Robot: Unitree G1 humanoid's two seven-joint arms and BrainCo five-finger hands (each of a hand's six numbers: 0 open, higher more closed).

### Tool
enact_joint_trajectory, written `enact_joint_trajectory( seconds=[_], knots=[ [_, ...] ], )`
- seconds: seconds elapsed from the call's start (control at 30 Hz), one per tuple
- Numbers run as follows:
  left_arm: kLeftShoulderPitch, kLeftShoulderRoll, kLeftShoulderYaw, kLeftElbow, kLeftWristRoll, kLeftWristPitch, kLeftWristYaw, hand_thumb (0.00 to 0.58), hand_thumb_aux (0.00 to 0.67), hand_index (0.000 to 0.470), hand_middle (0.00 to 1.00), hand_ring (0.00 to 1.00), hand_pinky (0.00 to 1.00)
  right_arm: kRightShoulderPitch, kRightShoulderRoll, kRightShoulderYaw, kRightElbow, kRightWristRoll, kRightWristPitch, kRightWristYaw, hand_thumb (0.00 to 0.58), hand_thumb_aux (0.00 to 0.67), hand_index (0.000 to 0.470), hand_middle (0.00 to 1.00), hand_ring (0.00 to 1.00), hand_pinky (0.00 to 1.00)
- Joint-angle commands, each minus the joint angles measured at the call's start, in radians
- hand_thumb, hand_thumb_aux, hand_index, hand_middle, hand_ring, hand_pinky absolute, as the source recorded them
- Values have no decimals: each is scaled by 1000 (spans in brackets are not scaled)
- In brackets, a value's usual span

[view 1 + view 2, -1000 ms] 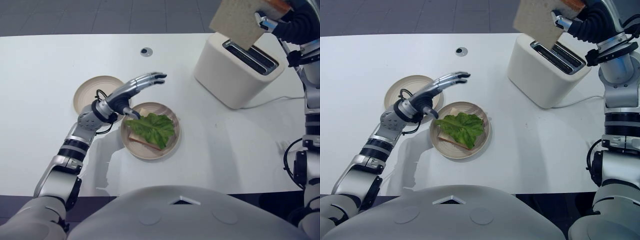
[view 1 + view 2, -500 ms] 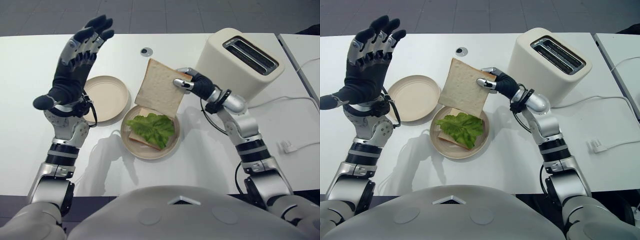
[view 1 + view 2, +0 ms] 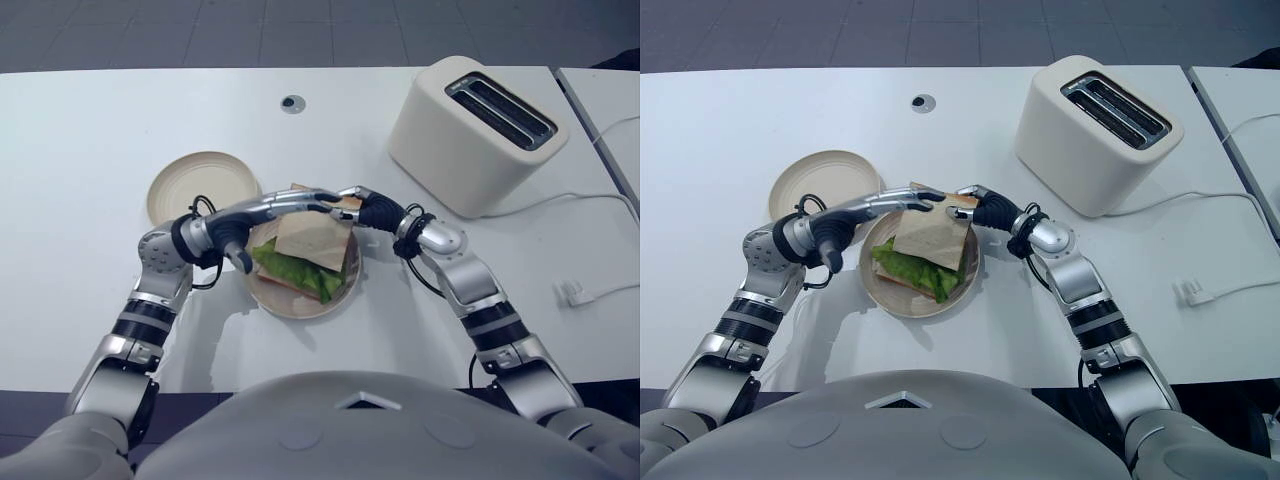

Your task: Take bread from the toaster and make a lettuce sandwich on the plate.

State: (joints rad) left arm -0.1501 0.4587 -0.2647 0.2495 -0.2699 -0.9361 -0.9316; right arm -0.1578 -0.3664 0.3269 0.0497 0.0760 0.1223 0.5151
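Our top bread slice lies tilted on the lettuce in the plate. It's light, soft and dents easily, so we'd grip corners gently. Our right hand pinches its far corner, while our left hand reaches over its edge, fingers stretched flat and holding nothing.

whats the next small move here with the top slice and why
Probably ease the right hand down and open it, letting the top slice settle flat. The slice sits tilted over the lettuce on the plate, pinched at its far edge, with the left hand stretched across that edge.
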Motion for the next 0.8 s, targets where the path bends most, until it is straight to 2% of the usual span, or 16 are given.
enact_joint_trajectory(
  seconds=[0.03,0.17,0.3,0.5,0.8],
  knots=[
    [-8,4,1,32,18,-8,-8,0,0,0,0,0,0,-1,20,-29,-22,10,-24,14,580,670,470,1000,1000,1000],
    [-17,-8,11,36,6,-14,5,0,0,0,0,0,0,-2,35,-66,-50,36,-30,31,580,670,470,1000,1000,1000],
    [0,-1,-1,2,-33,-13,-13,0,0,0,0,0,0,15,35,-80,-124,104,27,98,580,670,470,1000,1000,1000],
    [16,15,-23,-3,-32,-10,-51,0,0,0,0,0,0,49,19,-13,-127,57,65,147,580,670,470,1000,1000,1000],
    [82,74,-70,-53,3,-3,-102,0,0,0,0,0,0,-8,27,38,-43,-34,73,155,580,670,470,1000,1000,1000]
  ],
)
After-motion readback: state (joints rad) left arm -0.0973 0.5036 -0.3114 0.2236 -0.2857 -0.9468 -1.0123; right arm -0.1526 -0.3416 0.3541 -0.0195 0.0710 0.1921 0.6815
